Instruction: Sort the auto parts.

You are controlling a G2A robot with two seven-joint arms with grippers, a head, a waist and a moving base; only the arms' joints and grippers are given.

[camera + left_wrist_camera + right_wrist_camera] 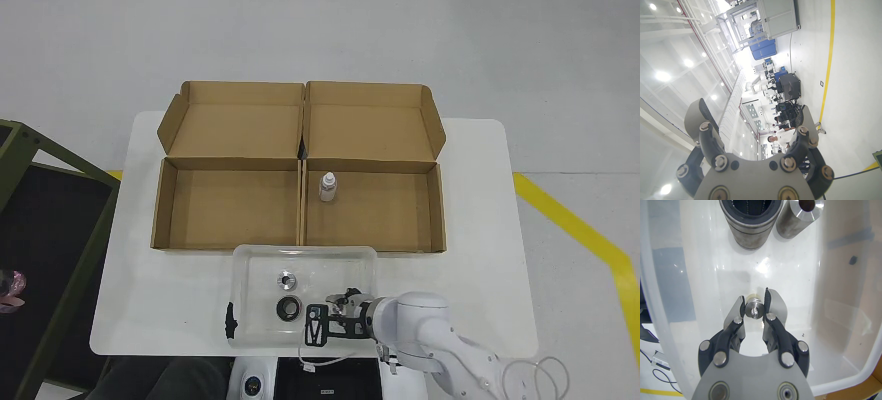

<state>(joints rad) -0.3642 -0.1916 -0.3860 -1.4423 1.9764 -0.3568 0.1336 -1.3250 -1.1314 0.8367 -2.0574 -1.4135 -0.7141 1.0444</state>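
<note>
The right gripper is down inside the bin, in its near right part, with both pads pinching a small steel stud that has a pale base. Whether the stud touches the bin floor cannot be told. The bin's clear walls rise on both sides of the gripper, and a rounded corner lies close behind it, so room is tight there. Ahead of the fingertips there is a stretch of bare white floor. Past it stand a dark ringed bearing and a plain steel cylinder, near each other and well apart from the stud. In the top view the bearing lies nearer the robot and the cylinder farther in, both left of the gripper. The bin's far rim comes just up to the near walls of two open boxes set side by side with their lids folded back. The left box and right box share a middle wall, and a white bottle stands upright in the right box just beside that wall. Bare table shows to the right of the bin and boxes. The left gripper points up into the hall, fingers spread wide with nothing between them.
</note>
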